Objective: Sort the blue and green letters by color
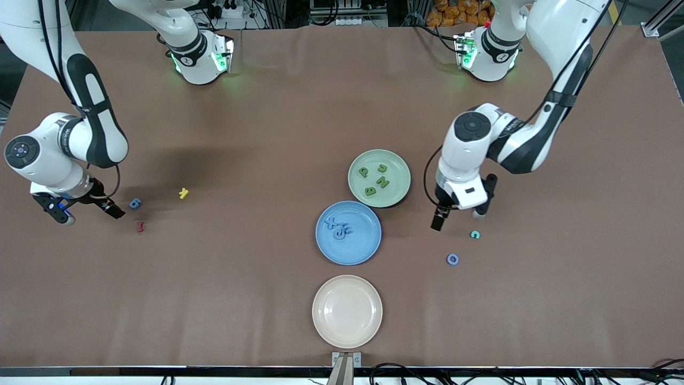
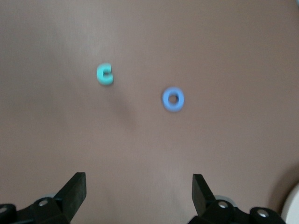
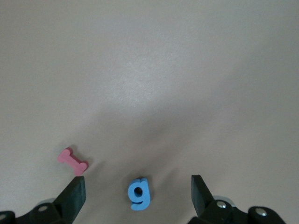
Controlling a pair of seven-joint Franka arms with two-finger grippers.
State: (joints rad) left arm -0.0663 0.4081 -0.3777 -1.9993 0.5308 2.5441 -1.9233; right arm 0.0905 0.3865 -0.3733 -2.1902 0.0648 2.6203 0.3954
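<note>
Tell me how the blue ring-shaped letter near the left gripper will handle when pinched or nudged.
The blue ring letter looks small and chunky, so probably light. It lies flat on the table, so it should slide rather than roll. Its round edge may slip between flat fingers.

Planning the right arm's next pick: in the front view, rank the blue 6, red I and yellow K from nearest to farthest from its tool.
1. Blue 6, right beside the open right tool.
2. Red I, nearer the front camera.
3. Yellow K, toward the plates.
</note>
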